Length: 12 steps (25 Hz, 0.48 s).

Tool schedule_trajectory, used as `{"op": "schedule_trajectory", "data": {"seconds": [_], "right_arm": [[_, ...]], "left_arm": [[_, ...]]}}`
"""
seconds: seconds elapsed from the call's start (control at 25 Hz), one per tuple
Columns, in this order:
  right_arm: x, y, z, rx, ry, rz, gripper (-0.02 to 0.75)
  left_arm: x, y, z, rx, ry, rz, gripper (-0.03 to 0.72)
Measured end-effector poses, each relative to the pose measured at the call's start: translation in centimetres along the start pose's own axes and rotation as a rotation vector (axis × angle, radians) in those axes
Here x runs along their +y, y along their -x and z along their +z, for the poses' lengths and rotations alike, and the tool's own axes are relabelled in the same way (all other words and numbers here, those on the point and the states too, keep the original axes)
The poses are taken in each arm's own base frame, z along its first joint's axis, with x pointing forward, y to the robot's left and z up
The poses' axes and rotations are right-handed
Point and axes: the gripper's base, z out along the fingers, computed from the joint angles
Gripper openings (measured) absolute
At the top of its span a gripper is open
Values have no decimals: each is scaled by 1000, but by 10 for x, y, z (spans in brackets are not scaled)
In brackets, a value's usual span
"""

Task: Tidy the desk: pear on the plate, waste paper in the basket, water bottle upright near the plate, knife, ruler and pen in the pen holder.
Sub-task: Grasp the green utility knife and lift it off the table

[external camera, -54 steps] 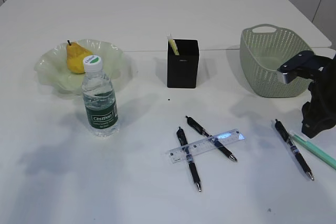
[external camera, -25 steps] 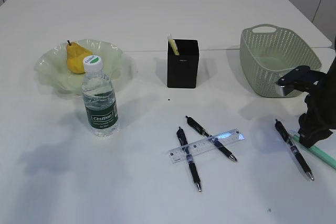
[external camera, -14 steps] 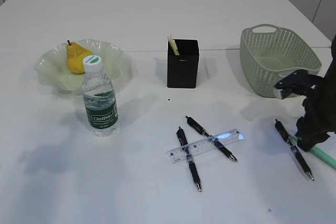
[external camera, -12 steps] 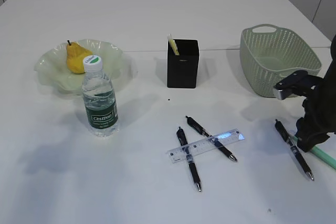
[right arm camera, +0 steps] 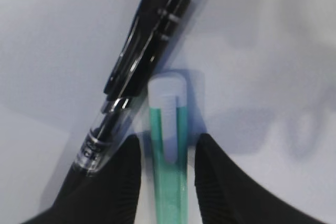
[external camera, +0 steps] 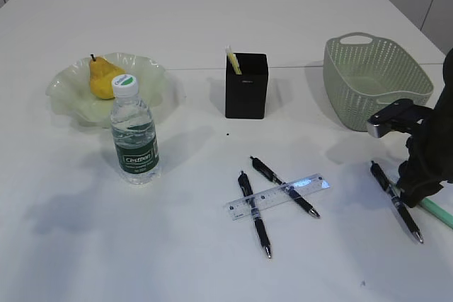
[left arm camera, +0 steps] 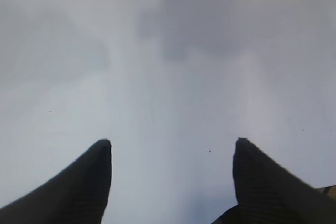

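A plain white table (external camera: 212,19) with faint grey smudges.

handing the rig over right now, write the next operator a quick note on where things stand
Left gripper: open over bare table, holding nothing.
Right gripper: lowered with fingers either side of the green pen, not visibly clamped; a black pen lies right beside it.
Done: pear on plate, water bottle upright nearby.
Left: green pen, three black pens and ruler into the pen holder. Basket: no paper visible anywhere.

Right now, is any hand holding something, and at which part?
Left hand is open over bare table, holding nothing. Right hand straddles the green pen near its white end; whether it grips yet cannot be told.
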Motion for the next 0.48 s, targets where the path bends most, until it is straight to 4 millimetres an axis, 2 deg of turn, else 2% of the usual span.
{"op": "schedule_trajectory", "data": {"seconds": [0.28, 0.48], "right_arm": [[0, 0, 0, 0, 0, 1, 151], [1, 0, 0, 6, 7, 10, 139]], "left_arm": [[0, 0, 0, -1, 0, 0, 510], [0, 0, 0, -1, 0, 0, 510]]}}
